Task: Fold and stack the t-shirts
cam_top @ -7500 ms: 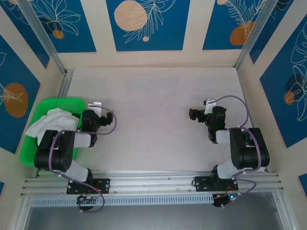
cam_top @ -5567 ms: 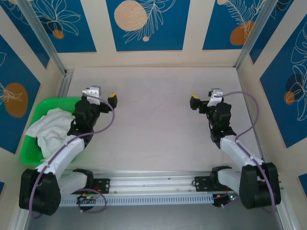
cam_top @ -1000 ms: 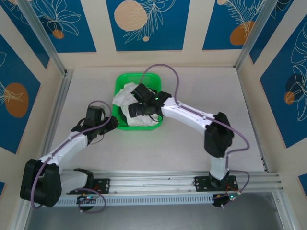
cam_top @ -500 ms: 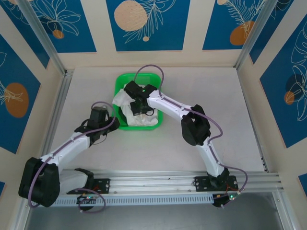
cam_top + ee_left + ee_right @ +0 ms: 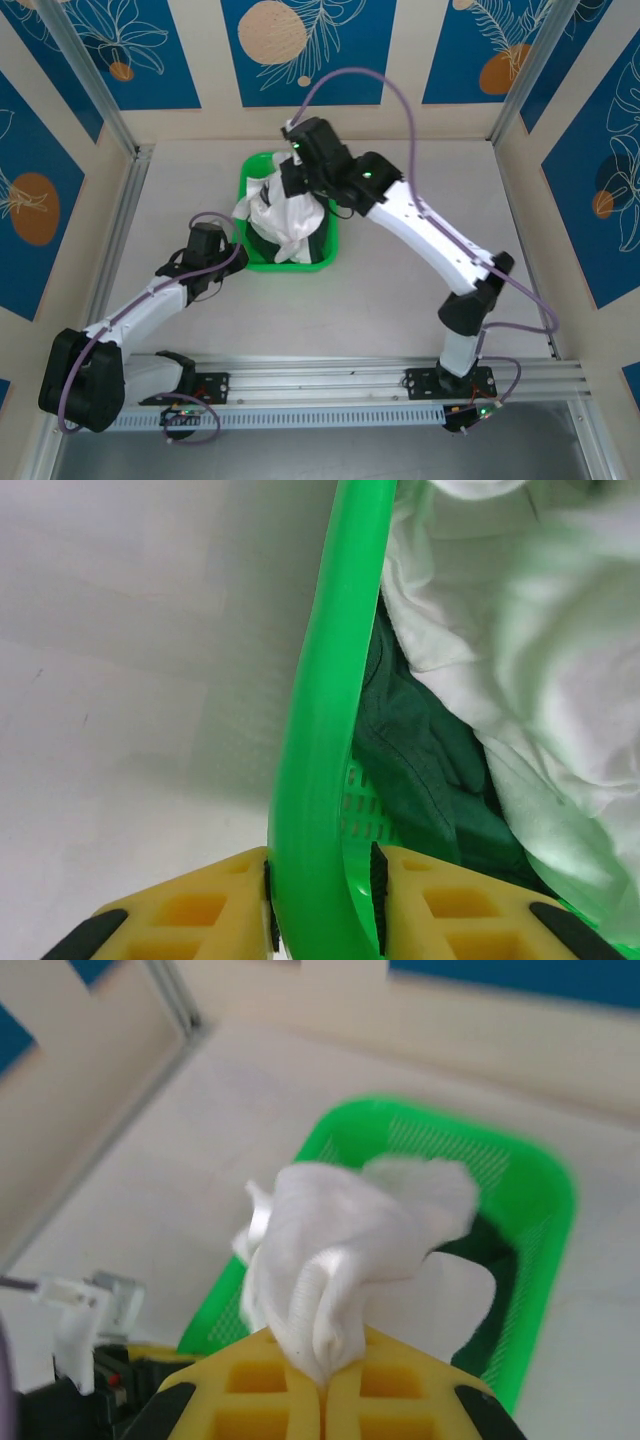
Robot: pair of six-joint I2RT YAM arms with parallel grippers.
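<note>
The white t-shirt [image 5: 285,215] hangs bunched from my right gripper [image 5: 295,178], lifted partly out of the bright green tray [image 5: 290,263]. In the right wrist view the right gripper [image 5: 322,1365] is shut on a fold of the white t-shirt [image 5: 340,1230]. The dark green t-shirt [image 5: 420,760] lies in the tray beneath it, also visible as a dark patch [image 5: 490,1290]. My left gripper [image 5: 238,255] sits at the tray's left side. In its wrist view the left gripper [image 5: 322,880] is partly open around the tray's rim [image 5: 330,730].
The tray stands at the back middle of the pale table [image 5: 430,190]. Panelled walls [image 5: 300,110] close in the back and both sides. A metal rail [image 5: 320,378] carrying both arm bases runs along the near edge.
My right gripper has shut on the white t-shirt inside the tray and risen toward the back, pulling the cloth up. The left gripper has stayed on the tray rim.
</note>
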